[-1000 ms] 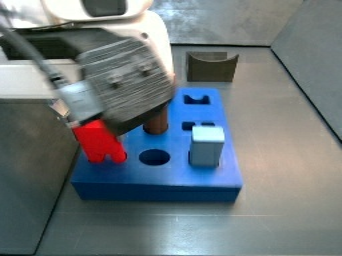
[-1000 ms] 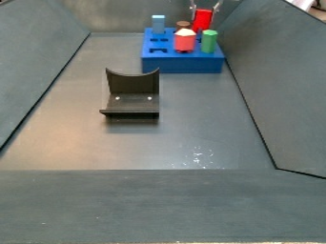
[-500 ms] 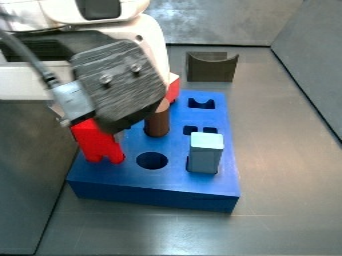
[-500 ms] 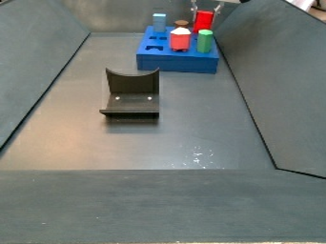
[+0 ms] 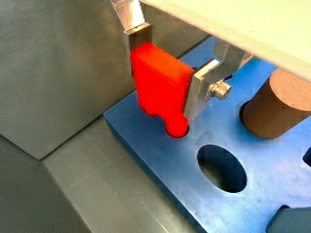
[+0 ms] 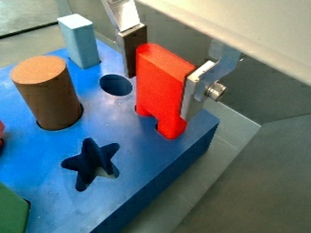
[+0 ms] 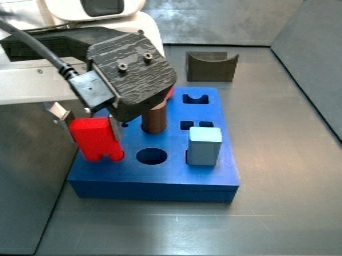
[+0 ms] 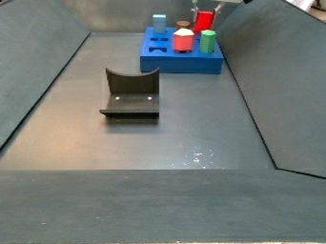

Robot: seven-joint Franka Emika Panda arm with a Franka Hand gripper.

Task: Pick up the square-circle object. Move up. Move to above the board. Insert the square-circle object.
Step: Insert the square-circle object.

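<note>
- The hand [image 5: 170, 62] grips the square-circle object [image 5: 162, 82] between its silver fingers [image 6: 201, 84], over a corner of the board [image 6: 145, 177].
- The red block's legs reach the board's top.
- A brown cylinder [image 6: 46, 90] stands in the board nearby, beside a round hole [image 5: 220, 167].

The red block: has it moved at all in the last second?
Hardly. The gripper still has its fingers on the red block at the blue board's corner. The board shifted briefly, then went back. The brown cylinder and pale block stayed in place.
</note>
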